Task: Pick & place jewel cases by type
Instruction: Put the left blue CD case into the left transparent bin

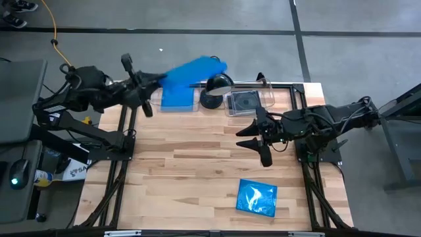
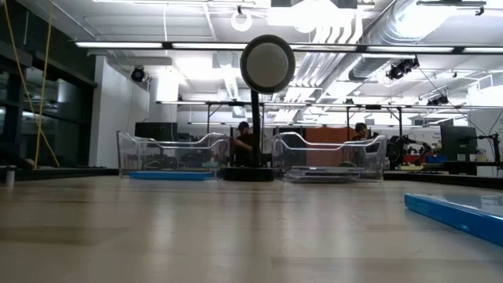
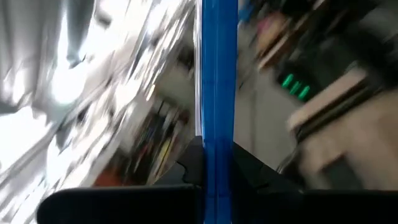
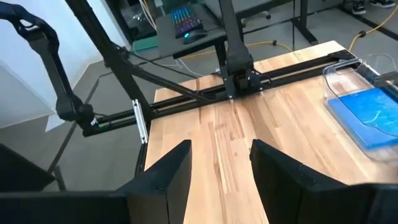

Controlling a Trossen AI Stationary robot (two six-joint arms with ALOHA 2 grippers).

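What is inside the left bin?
A blue case lies flat in the left bin. The left gripper holds another blue case above, hiding part of the bin.

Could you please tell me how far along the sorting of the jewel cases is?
Done: a blue case lies in the left bin, a dark case in the right bin. In hand: the left pincer grips a blue case above the left bin. Left: one blue case on the table; the right pincer is open, empty.

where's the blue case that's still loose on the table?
High view: the loose blue jewel case lies flat near the table's front edge on the right arm's side, in front of the open, empty right gripper.
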